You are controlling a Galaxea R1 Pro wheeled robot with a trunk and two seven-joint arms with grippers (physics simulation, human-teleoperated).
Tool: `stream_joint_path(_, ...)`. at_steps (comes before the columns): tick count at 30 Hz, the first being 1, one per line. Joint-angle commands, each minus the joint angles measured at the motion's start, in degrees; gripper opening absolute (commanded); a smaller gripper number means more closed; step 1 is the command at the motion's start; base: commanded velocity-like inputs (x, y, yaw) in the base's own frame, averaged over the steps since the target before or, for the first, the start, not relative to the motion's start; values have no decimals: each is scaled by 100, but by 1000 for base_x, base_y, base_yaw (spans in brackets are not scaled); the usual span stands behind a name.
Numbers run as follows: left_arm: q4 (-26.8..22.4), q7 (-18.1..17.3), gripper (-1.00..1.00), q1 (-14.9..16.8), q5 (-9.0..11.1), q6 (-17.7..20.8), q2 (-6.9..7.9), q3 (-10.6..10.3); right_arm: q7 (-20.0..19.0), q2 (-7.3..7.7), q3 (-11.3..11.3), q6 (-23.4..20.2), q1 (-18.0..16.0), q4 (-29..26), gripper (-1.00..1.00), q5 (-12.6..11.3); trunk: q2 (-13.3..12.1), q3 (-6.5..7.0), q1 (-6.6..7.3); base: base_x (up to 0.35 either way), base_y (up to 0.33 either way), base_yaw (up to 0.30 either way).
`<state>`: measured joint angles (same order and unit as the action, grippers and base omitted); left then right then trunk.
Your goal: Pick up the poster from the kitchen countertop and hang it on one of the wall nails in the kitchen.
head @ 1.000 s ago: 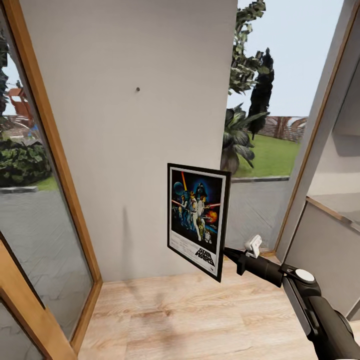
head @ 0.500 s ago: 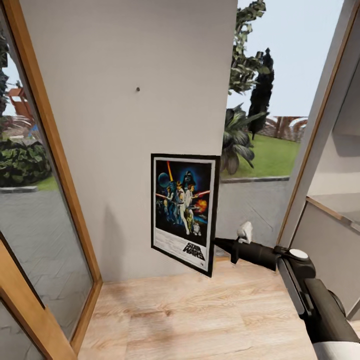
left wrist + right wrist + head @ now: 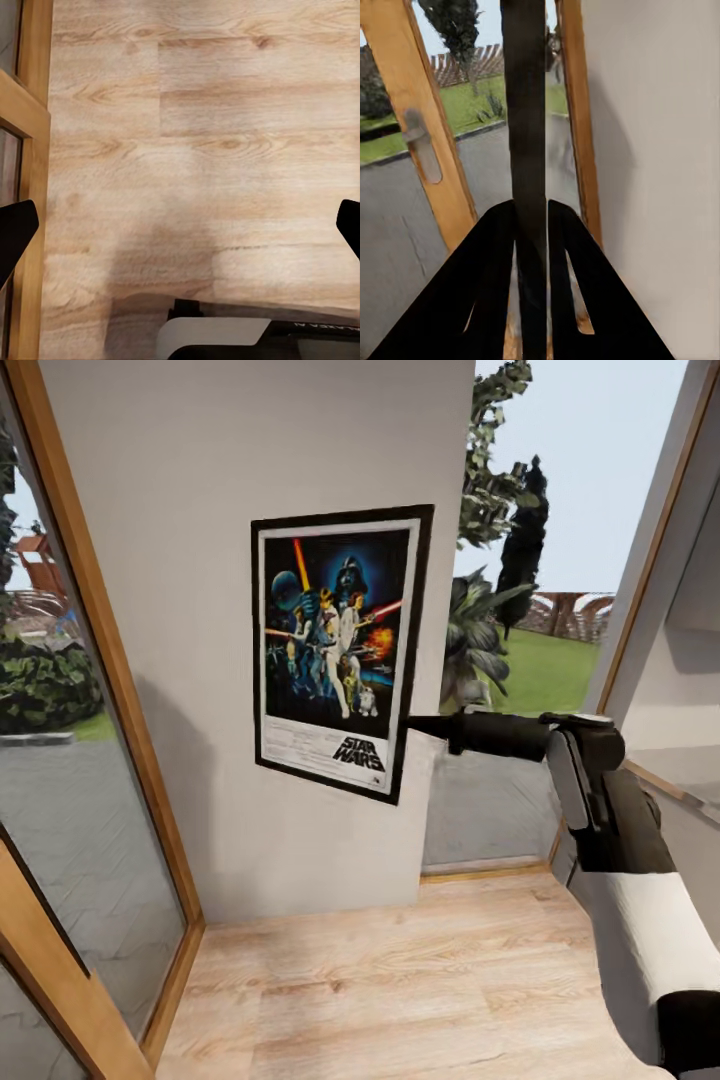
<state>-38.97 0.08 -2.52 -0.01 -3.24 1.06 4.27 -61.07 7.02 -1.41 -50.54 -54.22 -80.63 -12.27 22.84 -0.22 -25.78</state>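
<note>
My right gripper (image 3: 531, 247) is clamped on the poster (image 3: 338, 650), pinching the thin black frame edge-on at its lower right corner, and I hold it raised in front of the pale grey wall (image 3: 200, 560), nearly flat to it and slightly tilted. The trouble is that the poster now hides the part of the wall I am aiming for, so I cannot see a nail from the head view, and the right wrist view gives me only the frame's dark edge (image 3: 526, 112) running straight up between my fingers, with wall on one side and a wooden door frame (image 3: 416, 127) on the other. I judge the main risk to be letting go blind: if the top of the frame is not actually caught on the nail, the poster will drop straight to the wooden floor (image 3: 400, 990). Holding it by one low corner also leaves most of it above my grip, so it could swing or twist as I ease off, or scrape the wall and slide off its hook point. Pressing too hard toward the wall might lever the frame in my fingers. My left gripper (image 3: 180, 225) points down at the floor, its dark fingertips (image 3: 13, 232) wide apart and empty, too far off to steady anything.
</note>
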Motion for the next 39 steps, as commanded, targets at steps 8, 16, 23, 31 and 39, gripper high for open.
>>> stream_joint_path(8,-2,1,100,-3,-1,-10,-7,-10,-419,15,-14,-130,-910,528,-100,-704,8,-3,-1,0,0,0)
stream_joint_path(16,1,-1,100,-3,-5,-10,-9,-13,-709,19,-19,-128,-1187,981,-100,-794,8,-3,-1,0,0,0)
stream_joint_path(23,3,1,100,-3,-7,-10,-9,-13,-735,27,-282,-118,-1217,1036,-100,-802,8,-3,-1,0,0,0)
stream_joint_path(31,4,1,100,-3,-8,-10,-9,-13,-747,59,-455,-114,-1222,1062,-100,-794,8,-3,-1,0,0,0)
stream_joint_path(39,4,0,100,-3,-8,-10,-9,-13,-749,94,-640,-114,-1222,1042,-100,-768,8,-3,-1,0,0,0)
